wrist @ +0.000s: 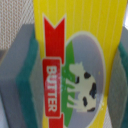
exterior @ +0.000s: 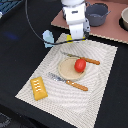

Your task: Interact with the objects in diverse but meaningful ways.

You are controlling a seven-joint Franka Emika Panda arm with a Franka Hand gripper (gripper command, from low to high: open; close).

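My gripper stands at the far edge of the woven placemat. In the wrist view the gripper has its green-padded fingers pressed on both sides of the flat yellow box, which is labelled BUTTER with a cow picture. A yellow corner of the box shows beside the fingers. The light blue carton lies just to the exterior view's left of the gripper. The red tomato sits on a tan plate. The orange ridged block lies at the mat's near left corner.
A knife and another orange-handled utensil flank the plate. A grey pot and a bowl stand on a brown board behind the mat. A black cable hangs to the exterior view's left of the arm.
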